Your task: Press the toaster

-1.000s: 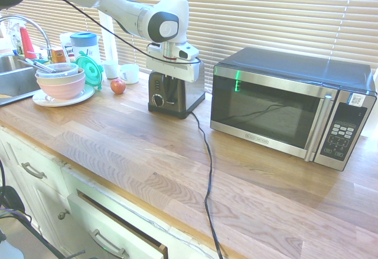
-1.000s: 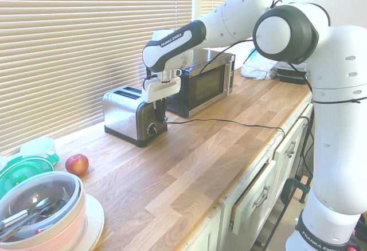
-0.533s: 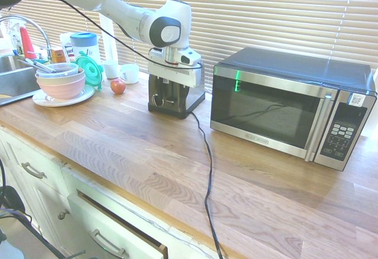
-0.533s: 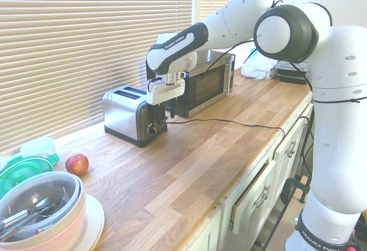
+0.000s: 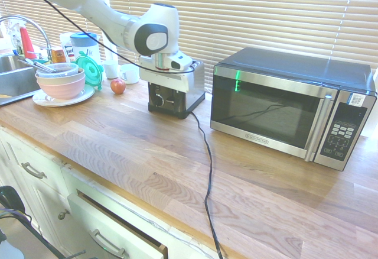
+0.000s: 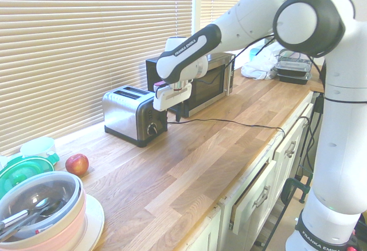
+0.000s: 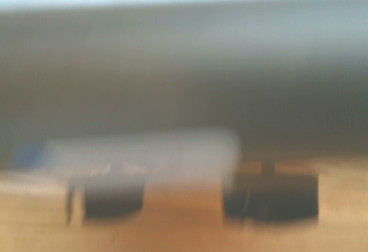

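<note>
Now the pincer (image 6: 164, 109) has swung off the toaster (image 6: 133, 115) and hangs in front of its black dial end, jaws spread wide and holding nothing; a second ago they were closed right against that end. The toaster sits on the worktop (image 5: 177, 158) between the apple (image 5: 118, 86) and the microwave (image 5: 292, 106). Probably the press is done, though the blurred wrist view cannot confirm the lever's position.

Jaws wide, off toaster (image 6: 133, 115) front
</note>
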{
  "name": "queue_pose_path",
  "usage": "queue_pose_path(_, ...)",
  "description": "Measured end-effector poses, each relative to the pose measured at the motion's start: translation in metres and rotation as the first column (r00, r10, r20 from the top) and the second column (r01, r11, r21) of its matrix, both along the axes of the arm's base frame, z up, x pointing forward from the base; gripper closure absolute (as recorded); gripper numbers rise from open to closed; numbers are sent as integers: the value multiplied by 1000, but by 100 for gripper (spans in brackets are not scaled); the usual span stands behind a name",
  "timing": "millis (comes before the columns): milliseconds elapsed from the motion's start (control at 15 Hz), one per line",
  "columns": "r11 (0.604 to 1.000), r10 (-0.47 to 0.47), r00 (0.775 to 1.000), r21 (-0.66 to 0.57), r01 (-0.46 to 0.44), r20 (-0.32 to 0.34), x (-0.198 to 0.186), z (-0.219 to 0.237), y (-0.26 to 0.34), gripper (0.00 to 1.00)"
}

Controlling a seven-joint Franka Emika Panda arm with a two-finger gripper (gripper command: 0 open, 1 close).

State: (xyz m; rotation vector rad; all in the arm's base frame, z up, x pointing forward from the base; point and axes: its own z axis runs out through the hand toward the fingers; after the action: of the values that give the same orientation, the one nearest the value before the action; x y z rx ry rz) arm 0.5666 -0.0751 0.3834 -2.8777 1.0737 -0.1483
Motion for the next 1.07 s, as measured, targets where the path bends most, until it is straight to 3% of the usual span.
queue_pose_path(467,999,40,998,-30,-39,48,-93,-25,21,0)
queue_pose_path(1067,1000,17,997,-27,-15,81,-115,-12,14,0)
